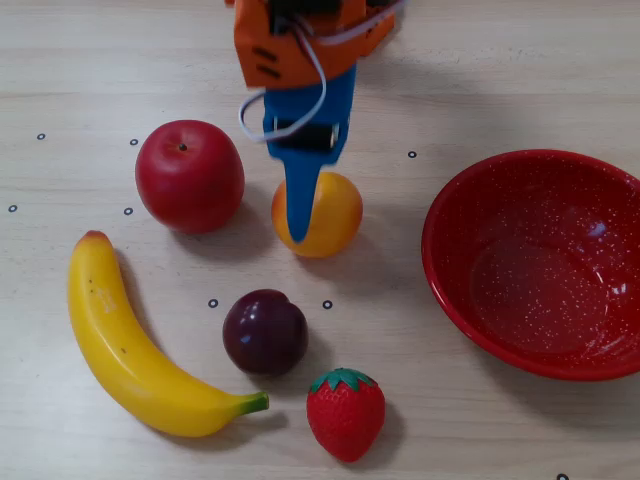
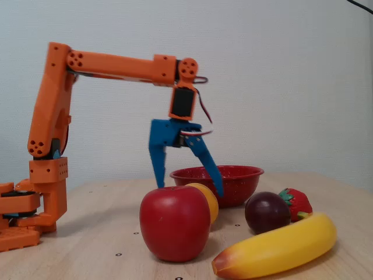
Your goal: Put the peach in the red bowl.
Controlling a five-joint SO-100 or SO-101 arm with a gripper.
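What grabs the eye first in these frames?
The orange arm's blue gripper hangs open right over the peach at table centre, in the overhead view. The big red bowl fills the right edge, empty. A yellow banana looms nearest the camera in the fixed view.

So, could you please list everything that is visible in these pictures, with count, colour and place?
peach: one, yellow-orange, table centre in the overhead view, under the blue fingers
red bowl: one, glossy red with white speckles, right side in the overhead view, empty
apple: one, red, left of the peach in the overhead view
plum: one, dark purple, below the peach in the overhead view
banana: one, yellow, lower left in the overhead view
strawberry: one, red with green top, bottom centre in the overhead view
table: one, light wood with small ring marks
arm: one, orange, base at left in the fixed view
gripper: one, blue, open, above the peach
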